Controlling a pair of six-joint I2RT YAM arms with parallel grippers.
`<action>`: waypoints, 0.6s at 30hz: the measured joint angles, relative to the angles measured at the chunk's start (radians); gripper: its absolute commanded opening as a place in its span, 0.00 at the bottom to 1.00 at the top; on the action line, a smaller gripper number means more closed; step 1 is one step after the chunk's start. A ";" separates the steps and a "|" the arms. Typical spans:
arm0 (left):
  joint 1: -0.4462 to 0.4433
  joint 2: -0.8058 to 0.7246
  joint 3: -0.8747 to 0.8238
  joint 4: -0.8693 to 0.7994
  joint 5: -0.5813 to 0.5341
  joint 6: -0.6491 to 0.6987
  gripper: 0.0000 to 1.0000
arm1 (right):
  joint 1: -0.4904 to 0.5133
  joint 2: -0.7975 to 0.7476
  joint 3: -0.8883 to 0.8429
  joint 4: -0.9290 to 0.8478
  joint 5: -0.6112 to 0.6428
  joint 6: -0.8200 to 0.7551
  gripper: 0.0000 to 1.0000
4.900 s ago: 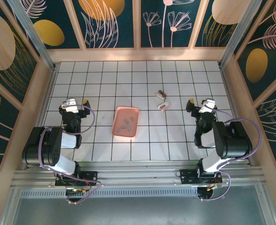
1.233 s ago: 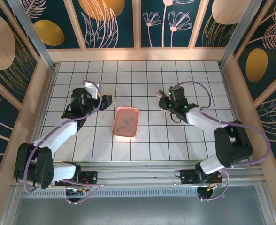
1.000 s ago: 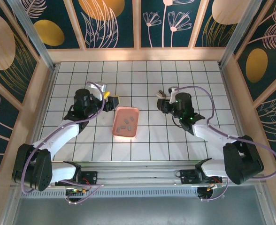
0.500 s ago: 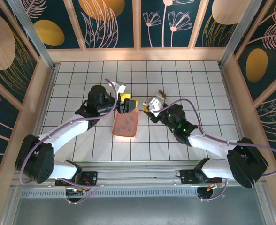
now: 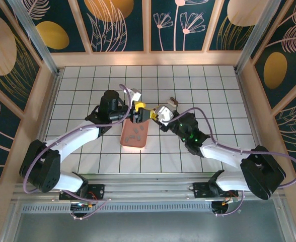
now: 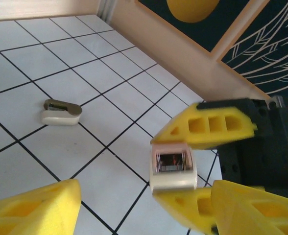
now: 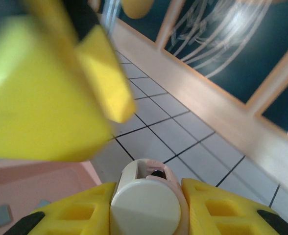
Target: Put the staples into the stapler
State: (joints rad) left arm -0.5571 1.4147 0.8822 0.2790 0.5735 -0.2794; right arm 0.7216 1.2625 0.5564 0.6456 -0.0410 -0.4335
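The left gripper (image 5: 138,112) hangs over the far edge of a pink tray (image 5: 124,137) with its jaws wide apart and nothing between them; in the left wrist view its two yellow fingers (image 6: 36,208) sit at the lower corners with a broad gap between. Just to its right, close enough that the two nearly meet, the right gripper (image 5: 161,116) is clamped narrowly on a small cream stapler (image 6: 173,169), one yellow finger pressed to each side of the body. The stapler is lifted off the table and points toward the left gripper; the end that faces it shows a rectangular opening with dark metal inside, framed by a pinkish edge. From the right wrist view the stapler's rounded cream back fills the space between that gripper's fingers, and a blurred yellow finger of the left gripper looms large above and to the left of it. The staples (image 5: 136,132), a few tiny grey strips, lie loose in the tray, just below and on the near side of the left gripper, and below and to the left of the right gripper; neither gripper touches them. A second small stapler (image 5: 173,101), cream with a brown top, rests on the table beyond the right gripper, apart from it and from the tray.
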 measured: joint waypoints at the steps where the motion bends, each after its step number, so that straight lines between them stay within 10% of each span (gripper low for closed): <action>1: 0.000 -0.010 -0.019 0.024 -0.012 0.000 0.69 | -0.014 0.000 0.014 -0.021 0.002 0.064 0.33; 11: -0.035 -0.051 -0.258 0.317 -0.129 0.059 0.68 | -0.149 0.016 0.058 -0.105 -0.076 0.870 0.28; 18: -0.115 0.059 -0.250 0.425 -0.165 0.067 0.67 | -0.142 0.043 0.056 -0.109 -0.111 1.126 0.27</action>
State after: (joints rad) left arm -0.6720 1.4738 0.6323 0.7040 0.4088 -0.2123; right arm 0.5797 1.3060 0.6128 0.5365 -0.1520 0.6922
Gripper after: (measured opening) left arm 0.666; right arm 0.314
